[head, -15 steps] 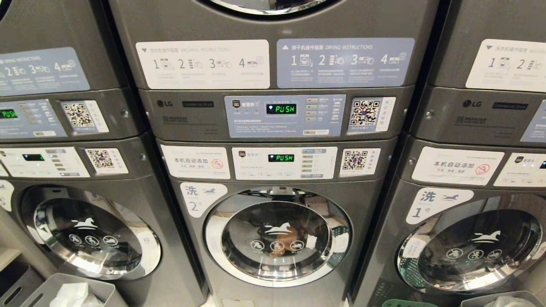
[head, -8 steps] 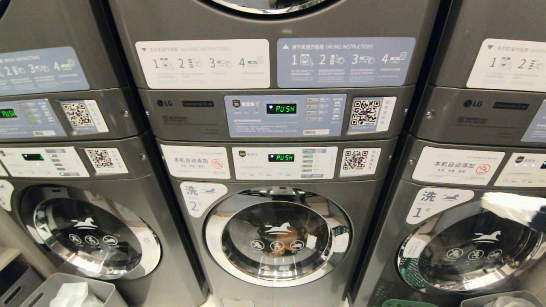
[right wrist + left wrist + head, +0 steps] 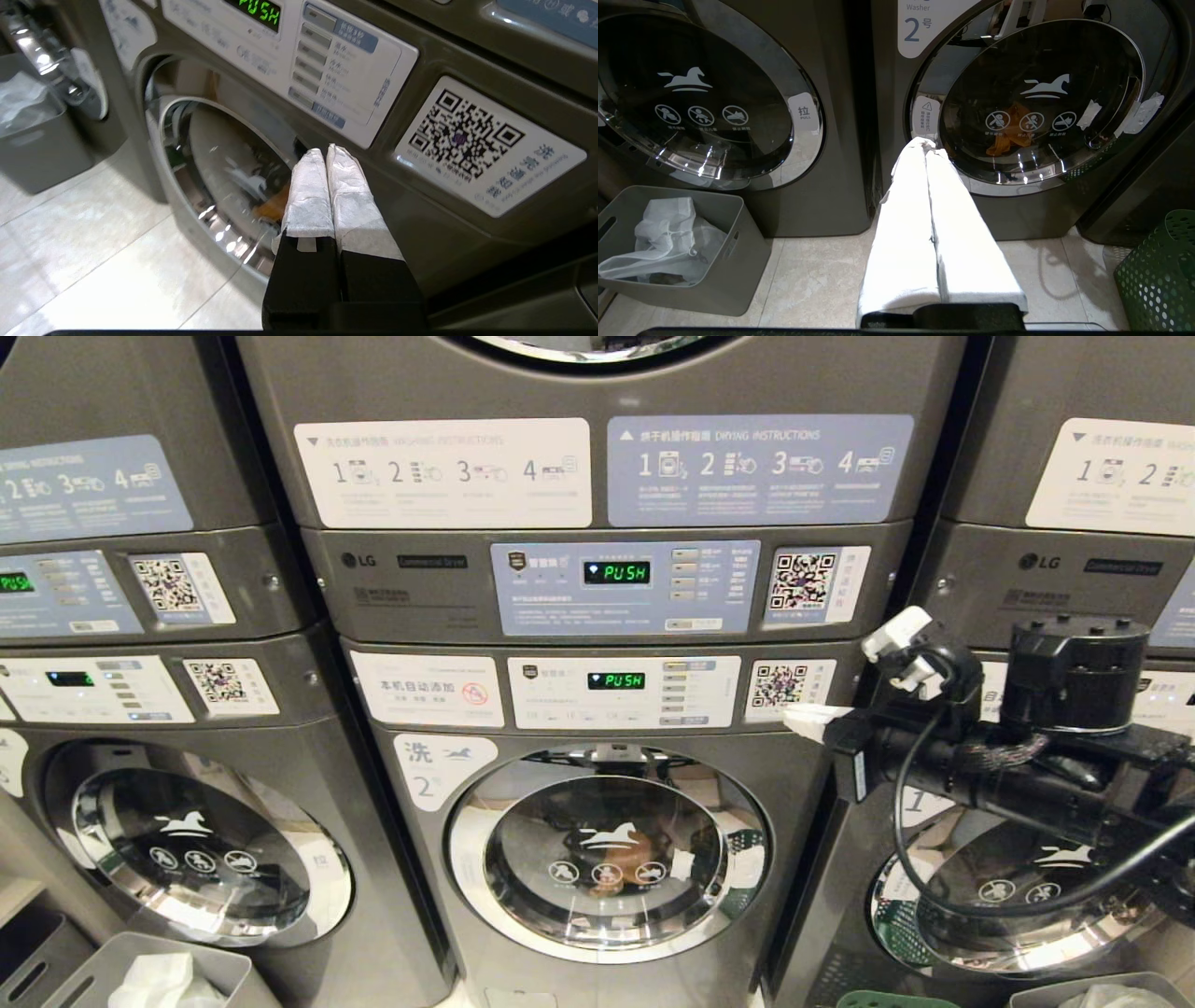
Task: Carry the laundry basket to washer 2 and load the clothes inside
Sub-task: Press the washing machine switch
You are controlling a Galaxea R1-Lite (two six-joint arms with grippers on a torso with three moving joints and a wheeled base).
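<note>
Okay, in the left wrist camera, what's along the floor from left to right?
Grey bin holding a white bag → the shut left gripper with white-wrapped fingers, in front of washer 2 → green laundry basket at the picture's right edge.

The head camera looks forward and slightly down, close on the stacked machines, washer 2 centred. The left wrist camera sits well above the floor, facing the same washer's door and the green laundry basket beside it. The right wrist camera is higher and nearer, aimed obliquely along that washer's control panel. All three share washer 2's front.
</note>
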